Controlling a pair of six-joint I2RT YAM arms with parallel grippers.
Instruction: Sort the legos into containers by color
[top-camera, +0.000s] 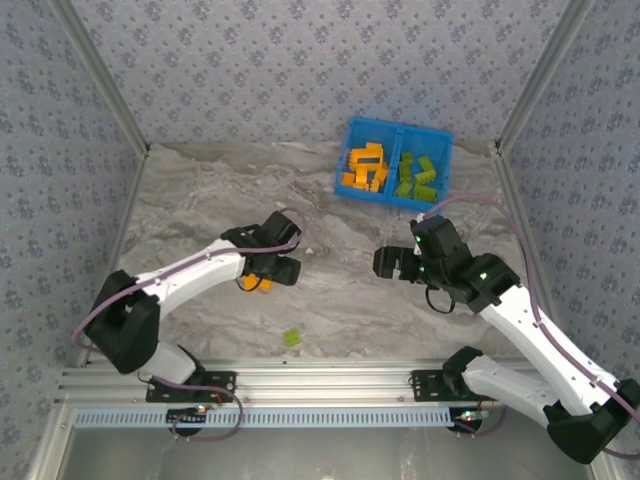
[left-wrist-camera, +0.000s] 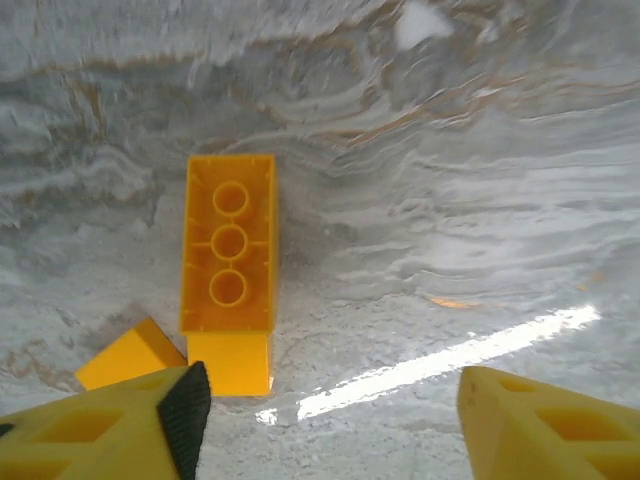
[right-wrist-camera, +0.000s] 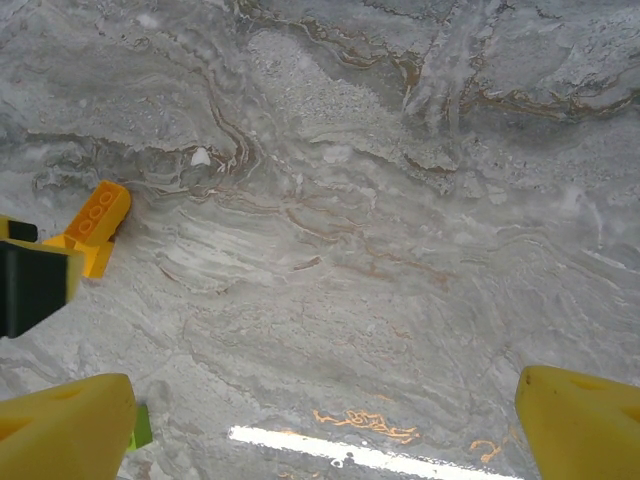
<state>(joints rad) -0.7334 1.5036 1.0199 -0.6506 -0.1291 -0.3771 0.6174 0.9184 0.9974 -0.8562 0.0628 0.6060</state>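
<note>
The tabletop (top-camera: 200, 200) has a grey marbled surface. Patterned grey walls (top-camera: 300, 60) enclose three sides; an aluminium rail (top-camera: 320, 380) spans the near edge.

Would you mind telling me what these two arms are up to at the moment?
They are sorting lego bricks by colour into a blue bin at the far side of the table. Orange bricks lie in its left compartment and green bricks in its right. The left gripper is open, low over a few loose orange bricks on the table, none gripped yet. The right gripper hangs open over bare table, holding nothing. One green brick lies loose near the front edge.
</note>
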